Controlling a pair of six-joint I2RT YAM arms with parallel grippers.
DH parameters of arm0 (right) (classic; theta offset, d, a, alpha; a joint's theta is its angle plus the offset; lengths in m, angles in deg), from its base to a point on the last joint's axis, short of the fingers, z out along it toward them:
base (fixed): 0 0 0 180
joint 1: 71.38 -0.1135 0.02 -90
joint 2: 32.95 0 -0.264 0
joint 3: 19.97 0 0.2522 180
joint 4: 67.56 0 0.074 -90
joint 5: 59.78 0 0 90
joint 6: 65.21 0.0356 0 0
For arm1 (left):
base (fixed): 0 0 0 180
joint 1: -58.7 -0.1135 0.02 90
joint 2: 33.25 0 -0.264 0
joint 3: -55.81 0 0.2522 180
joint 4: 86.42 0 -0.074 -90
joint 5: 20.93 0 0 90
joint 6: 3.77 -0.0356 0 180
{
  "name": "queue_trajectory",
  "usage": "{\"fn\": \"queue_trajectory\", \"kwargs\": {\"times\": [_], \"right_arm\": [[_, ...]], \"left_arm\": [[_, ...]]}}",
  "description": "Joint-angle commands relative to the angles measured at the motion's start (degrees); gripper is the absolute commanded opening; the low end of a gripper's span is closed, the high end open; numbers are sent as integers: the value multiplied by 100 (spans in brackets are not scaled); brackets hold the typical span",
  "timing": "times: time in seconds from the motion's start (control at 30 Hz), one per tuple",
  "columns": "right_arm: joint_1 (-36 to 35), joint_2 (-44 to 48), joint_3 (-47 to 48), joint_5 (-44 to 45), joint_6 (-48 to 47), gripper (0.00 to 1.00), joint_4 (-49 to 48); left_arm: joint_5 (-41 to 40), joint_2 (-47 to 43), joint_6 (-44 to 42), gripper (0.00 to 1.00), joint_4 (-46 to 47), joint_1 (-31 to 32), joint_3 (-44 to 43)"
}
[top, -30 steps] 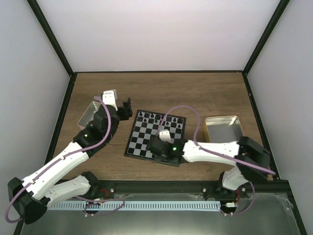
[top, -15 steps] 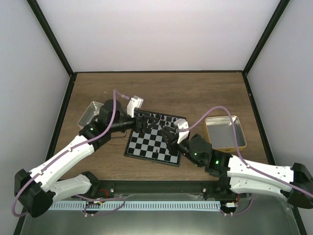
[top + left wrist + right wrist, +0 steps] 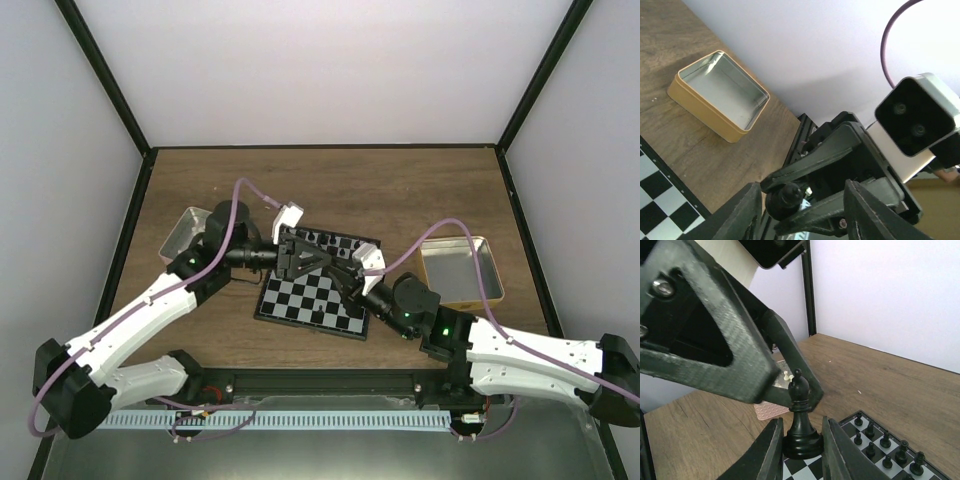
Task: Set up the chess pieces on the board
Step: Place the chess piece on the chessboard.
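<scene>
My right gripper [image 3: 802, 452] is shut on the base of a black bishop [image 3: 801, 407] and holds it upright above the board [image 3: 300, 300]. In the top view the right gripper [image 3: 347, 274] meets my left gripper [image 3: 322, 257] over the board's far half. The left gripper [image 3: 802, 212] is open, its fingers [image 3: 742, 215] standing either side of the bishop [image 3: 784, 200] and the right gripper's tips. Several black pieces [image 3: 330, 240] stand on the board's far rows, also in the right wrist view [image 3: 880, 440].
A tan-rimmed tin [image 3: 455, 268] lies right of the board, seen open and bare in the left wrist view [image 3: 715, 95]. A pinkish tin [image 3: 183, 232] lies to the left; it holds small white pieces [image 3: 786, 375]. Black frame posts bound the table.
A second ago the left gripper was by the pinkish tin and the right one low over the board's near edge. Both have swung together above the board, the left closing in around the held bishop.
</scene>
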Motion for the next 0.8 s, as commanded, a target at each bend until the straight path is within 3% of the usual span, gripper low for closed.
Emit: {"fn": "queue_trajectory", "kwargs": {"times": [0.0,0.23,0.33,0.37,0.43,0.53,0.6,0.77], "right_arm": [[13,-9,109,-76,-224,16,-73],[14,-70,145,-106,-244,16,82],[14,-92,158,-9,-138,19,165],[16,-110,171,73,-56,26,224],[14,-165,222,310,190,49,397],[18,-257,344,506,542,67,747],[60,-310,389,533,842,73,1008],[631,-654,391,126,1792,74,1662]], "left_arm": [[164,219,116,41,169,-35,-133],[162,346,287,5,397,-156,9],[169,327,349,4,489,-242,103],[125,314,331,4,480,-258,112],[-55,287,225,4,367,-270,96],[-711,235,-26,4,-16,-318,20],[-1458,196,-198,4,-312,-326,-34],[-3438,237,-537,4,-673,-317,70]]}}
